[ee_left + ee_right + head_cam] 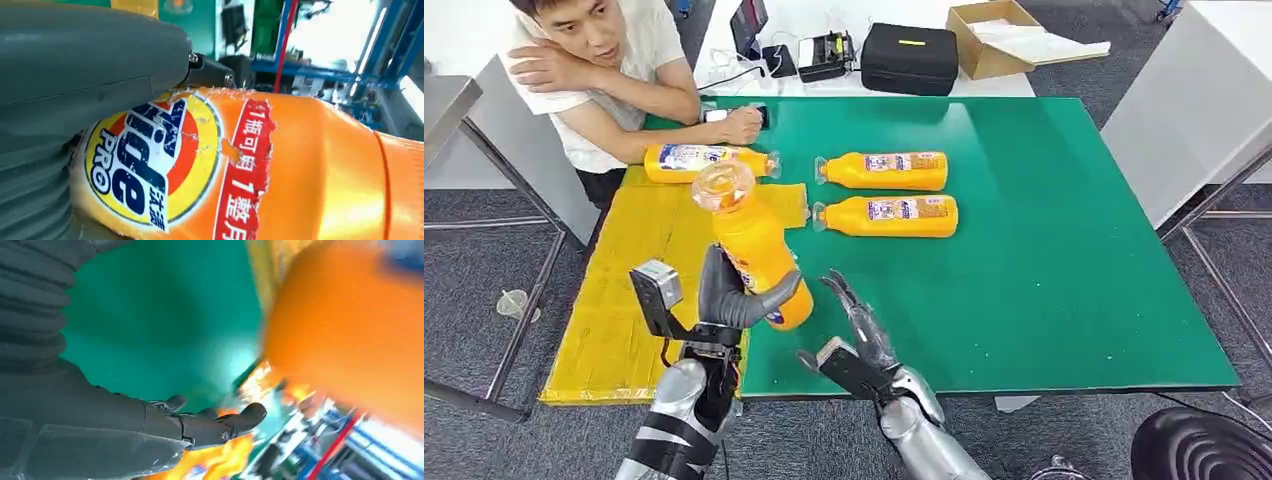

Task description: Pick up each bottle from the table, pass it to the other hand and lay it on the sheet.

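Fingers of the left hand (724, 300) wrap around the lower body of an orange bottle (754, 250), holding it upright and slightly tilted above the near edge of the green table (1064, 250) beside the yellow sheet (634, 290). Just beside it, the right hand (859, 335) is spread wide with nothing in it (palm facing the bottle). One bottle (704, 160) already lies on the sheet; two more (889, 193) lie on the table.

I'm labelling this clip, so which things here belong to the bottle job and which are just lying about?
Part of the job:
- held bottle in the left hand
- right hand, open beside it
- two bottles on the green table
- bottle lying on the yellow sheet

Lying about:
- black case
- cardboard box
- person leaning on the table
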`<action>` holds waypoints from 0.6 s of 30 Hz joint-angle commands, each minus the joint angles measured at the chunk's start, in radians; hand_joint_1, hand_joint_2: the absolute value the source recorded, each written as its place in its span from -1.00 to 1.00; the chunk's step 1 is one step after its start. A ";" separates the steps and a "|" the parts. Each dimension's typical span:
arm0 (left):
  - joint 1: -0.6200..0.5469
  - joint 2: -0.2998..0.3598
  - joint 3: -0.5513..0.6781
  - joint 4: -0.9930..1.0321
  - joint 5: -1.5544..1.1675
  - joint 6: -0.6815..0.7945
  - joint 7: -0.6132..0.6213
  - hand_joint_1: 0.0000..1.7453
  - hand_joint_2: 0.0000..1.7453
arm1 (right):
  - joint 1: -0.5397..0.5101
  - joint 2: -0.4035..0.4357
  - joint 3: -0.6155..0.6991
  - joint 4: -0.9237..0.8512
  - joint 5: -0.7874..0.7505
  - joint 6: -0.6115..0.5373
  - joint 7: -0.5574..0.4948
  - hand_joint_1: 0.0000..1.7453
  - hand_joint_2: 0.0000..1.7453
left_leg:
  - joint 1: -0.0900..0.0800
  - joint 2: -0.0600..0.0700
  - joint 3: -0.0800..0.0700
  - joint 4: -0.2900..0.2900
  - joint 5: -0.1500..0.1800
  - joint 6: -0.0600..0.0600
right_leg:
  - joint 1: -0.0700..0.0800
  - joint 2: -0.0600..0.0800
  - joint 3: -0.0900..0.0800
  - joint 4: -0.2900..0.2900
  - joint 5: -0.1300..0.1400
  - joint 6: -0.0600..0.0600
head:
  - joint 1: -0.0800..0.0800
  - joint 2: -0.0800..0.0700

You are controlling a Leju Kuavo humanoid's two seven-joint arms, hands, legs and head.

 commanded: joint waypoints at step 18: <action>-0.112 0.170 0.075 0.253 -1.291 0.289 0.284 1.00 1.00 | 0.013 -0.076 -0.542 -0.218 0.378 -0.402 0.057 -1.00 -1.00 | 0.000 0.001 0.006 -0.001 -0.001 0.000 | 0.001 0.000 0.005 -0.001 -0.001 -0.005 | 0.000 0.000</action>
